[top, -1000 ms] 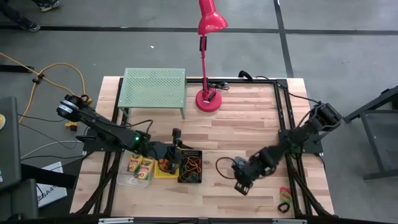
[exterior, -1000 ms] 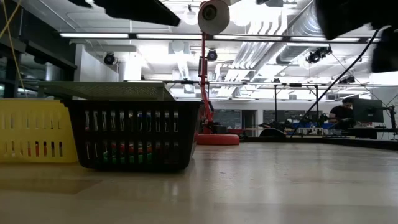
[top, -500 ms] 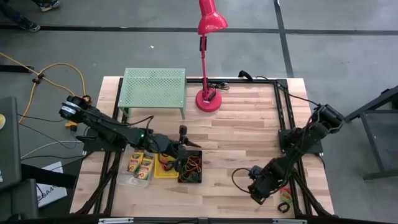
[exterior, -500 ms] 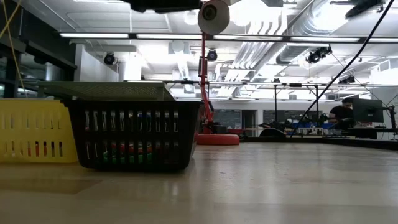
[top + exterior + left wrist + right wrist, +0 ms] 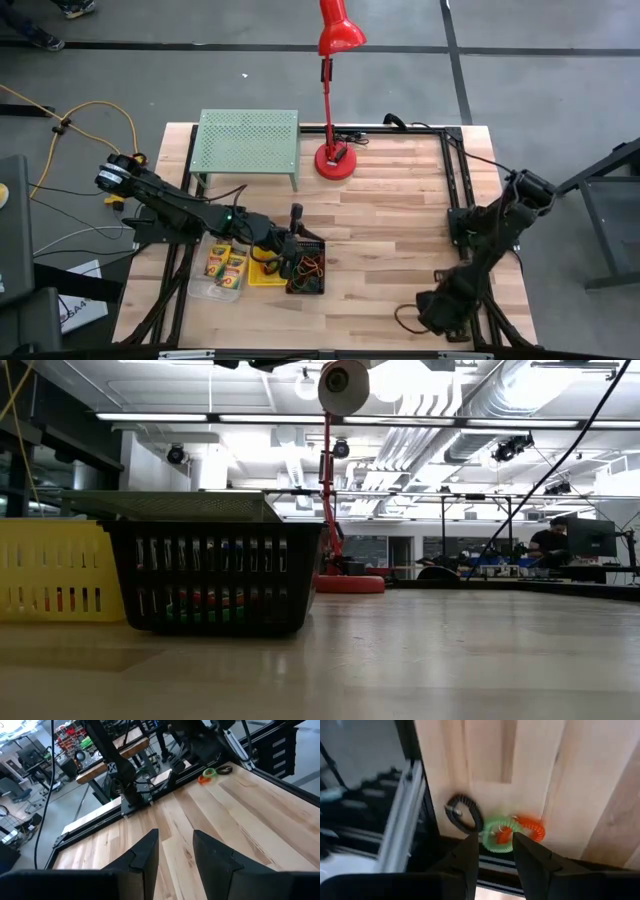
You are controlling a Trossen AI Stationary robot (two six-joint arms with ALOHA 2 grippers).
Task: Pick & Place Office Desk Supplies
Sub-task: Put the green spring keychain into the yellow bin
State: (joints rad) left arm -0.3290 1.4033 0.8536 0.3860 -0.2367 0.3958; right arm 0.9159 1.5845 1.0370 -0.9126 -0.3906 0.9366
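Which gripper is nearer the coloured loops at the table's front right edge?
Right. The right gripper hovers directly over the coloured loops, open. The left gripper is far across the table, above the black mesh bin.

Your right hand [image 5: 440, 312] swings from lower centre to the lower right of the high view, ending above the coloured loops [image 5: 501, 832]. Your left hand [image 5: 293, 238] slides rightward over the black-mesh bin [image 5: 306, 268].

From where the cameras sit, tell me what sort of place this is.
Most likely a robotics lab or workshop. Two dark arms are mounted at a wooden table on a bare concrete floor. The low view shows exposed ceiling ducts, strip lights and a person at a workstation behind.
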